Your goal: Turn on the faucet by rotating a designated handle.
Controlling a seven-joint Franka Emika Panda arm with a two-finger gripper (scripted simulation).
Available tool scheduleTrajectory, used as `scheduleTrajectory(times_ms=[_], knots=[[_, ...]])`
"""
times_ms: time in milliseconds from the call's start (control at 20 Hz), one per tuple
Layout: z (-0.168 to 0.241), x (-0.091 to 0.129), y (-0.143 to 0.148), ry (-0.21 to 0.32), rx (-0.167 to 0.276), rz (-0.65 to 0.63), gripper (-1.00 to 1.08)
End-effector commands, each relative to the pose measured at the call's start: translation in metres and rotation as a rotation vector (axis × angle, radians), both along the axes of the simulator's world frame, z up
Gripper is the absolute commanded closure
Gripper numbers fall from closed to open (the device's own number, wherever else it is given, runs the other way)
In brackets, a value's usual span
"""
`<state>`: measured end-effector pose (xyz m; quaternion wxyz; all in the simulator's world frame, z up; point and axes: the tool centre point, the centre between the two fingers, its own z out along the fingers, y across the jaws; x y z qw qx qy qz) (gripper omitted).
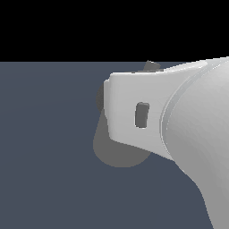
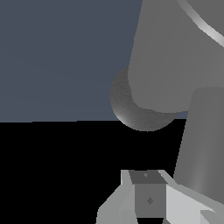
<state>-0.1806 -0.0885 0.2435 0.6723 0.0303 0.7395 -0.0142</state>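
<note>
White glossy robot arm [image 1: 197,125] is filling the exterior view's right, its wrist housing reaching toward the exterior view's left and covering most of the matte grey metal faucet [image 1: 117,154]; only a rounded grey patch is peeking out under the housing, plus a small dark bit above. Wrist view is sitting v. close: one thick grey cylinder, one darker rounded knob [image 2: 131,109], one narrower grey rod, prob. the handle [image 2: 202,140]. One gripper [image 2: 148,197], just beside the rod; can't tell whether it's open or closed.
</note>
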Motion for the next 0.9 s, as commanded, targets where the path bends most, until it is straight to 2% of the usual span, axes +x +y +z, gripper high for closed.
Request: scheduleTrajectory(times_ms=[0,850], knots=[[-0.001,0.001,-0.002,0.001,-0.001,-0.002,1.08],[-0.014,0.003,0.038,-0.016,-0.003,0.006,1.08]])
